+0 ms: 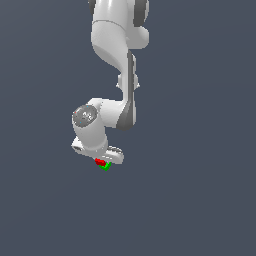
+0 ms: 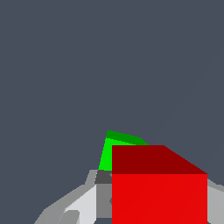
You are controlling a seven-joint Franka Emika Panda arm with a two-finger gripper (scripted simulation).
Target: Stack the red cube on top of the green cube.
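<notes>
Two cubes: one red, one green, both tiny beside the arm.
Arm: the white Panda arm point(image 1: 112, 75) reaches down from the top of the exterior view, its wrist bent low over the cubes.
End effector point(image 1: 102, 161): sits right at the red cube; in the wrist view pale grey fingers point(image 2: 83, 203) flank the cube on both sides, so it appears clamped on the red cube, though the contact faces themselves are hidden.
Red cube point(image 1: 100, 162): directly under the hand in the exterior view; in the wrist view point(image 2: 159, 197) it fills the near foreground between the fingers, its darker upper face visible.
Green cube point(image 1: 105, 166): just beside the red cube, toward the exterior view's right and slightly lower in that picture; in the wrist view point(image 2: 114, 148) it shows only partly, behind the red cube.
Relation: the two cubes overlap in both views; whether they touch, or whether red is over green, cannot be told.
Surface: plain dark blue-grey counter point(image 1: 200, 200) all around.
</notes>
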